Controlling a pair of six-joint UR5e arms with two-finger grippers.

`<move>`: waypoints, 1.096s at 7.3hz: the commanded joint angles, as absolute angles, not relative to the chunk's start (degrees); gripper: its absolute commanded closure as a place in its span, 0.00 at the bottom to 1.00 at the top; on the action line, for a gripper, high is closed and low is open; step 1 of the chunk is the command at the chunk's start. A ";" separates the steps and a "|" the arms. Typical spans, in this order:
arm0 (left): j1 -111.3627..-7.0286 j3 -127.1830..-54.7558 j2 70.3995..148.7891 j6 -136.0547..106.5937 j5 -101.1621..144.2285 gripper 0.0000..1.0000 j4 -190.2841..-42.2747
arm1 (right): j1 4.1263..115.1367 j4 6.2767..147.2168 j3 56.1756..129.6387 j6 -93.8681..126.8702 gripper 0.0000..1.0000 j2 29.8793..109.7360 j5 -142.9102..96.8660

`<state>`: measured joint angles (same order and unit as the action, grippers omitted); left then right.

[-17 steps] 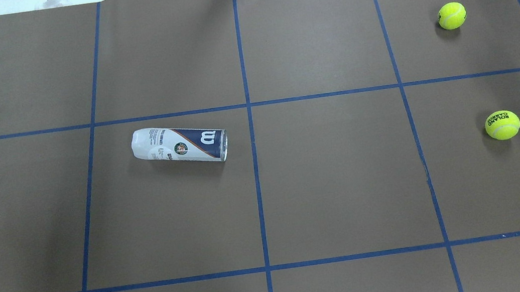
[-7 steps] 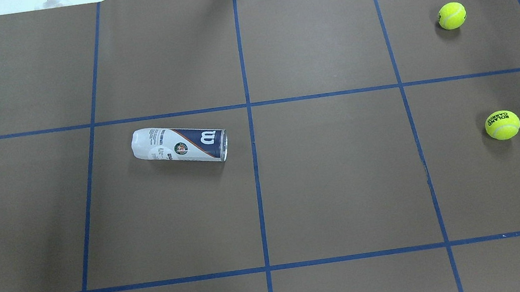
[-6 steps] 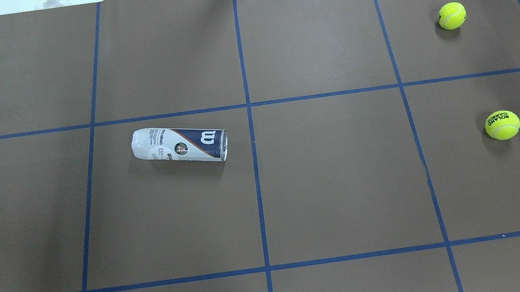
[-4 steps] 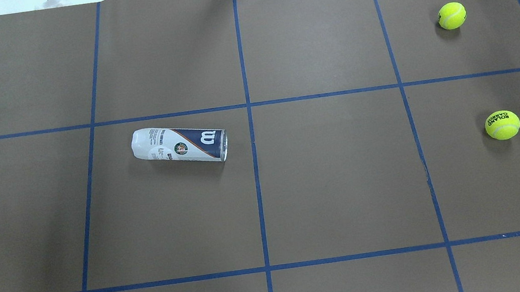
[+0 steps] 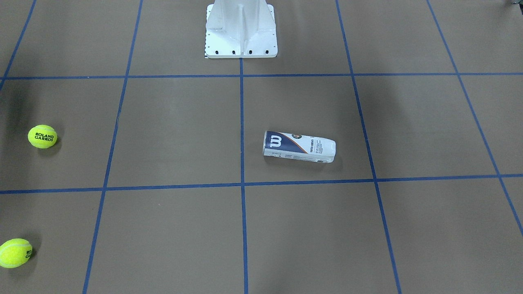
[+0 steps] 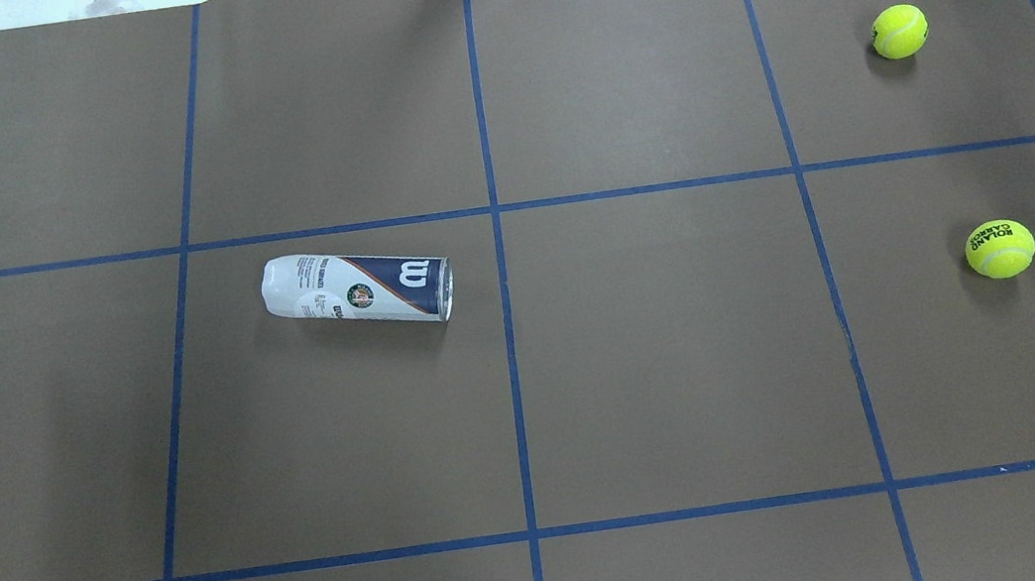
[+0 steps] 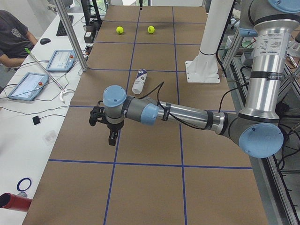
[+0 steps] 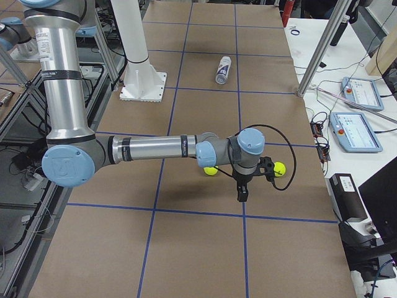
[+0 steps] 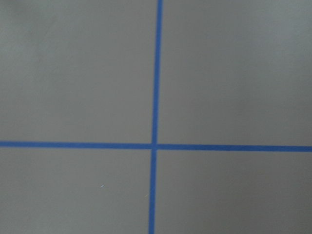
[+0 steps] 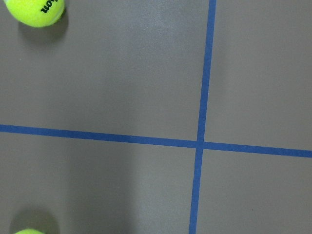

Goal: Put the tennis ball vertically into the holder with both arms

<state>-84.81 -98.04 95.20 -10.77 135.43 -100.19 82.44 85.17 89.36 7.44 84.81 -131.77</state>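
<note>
The holder (image 6: pixel 357 289) lies on its side left of the table's middle, its open mouth toward the centre line; it also shows in the front view (image 5: pixel 299 146). Two yellow tennis balls lie on the right: one far (image 6: pixel 899 30), one nearer (image 6: pixel 1000 248). My left gripper (image 7: pixel 112 138) hangs over the table's left end, far from the holder (image 7: pixel 139 81). My right gripper (image 8: pixel 241 194) hangs over the right end, near the two balls (image 8: pixel 280 167). Both show only in the side views, so I cannot tell whether they are open or shut.
The white robot base (image 5: pixel 241 28) stands at the near middle edge. Blue tape lines (image 6: pixel 496 233) grid the brown table. Side benches hold tablets (image 7: pixel 28 86) and cables, and an operator (image 7: pixel 11 35) sits beyond the far bench.
</note>
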 commanded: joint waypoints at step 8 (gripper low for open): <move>-77.62 -106.17 100.45 -17.38 144.58 0.01 -103.54 | 82.44 85.17 89.47 7.47 0.01 85.08 -132.36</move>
<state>-78.76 -106.05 99.09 -14.95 144.75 -103.29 82.44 85.17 89.47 7.47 85.00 -132.32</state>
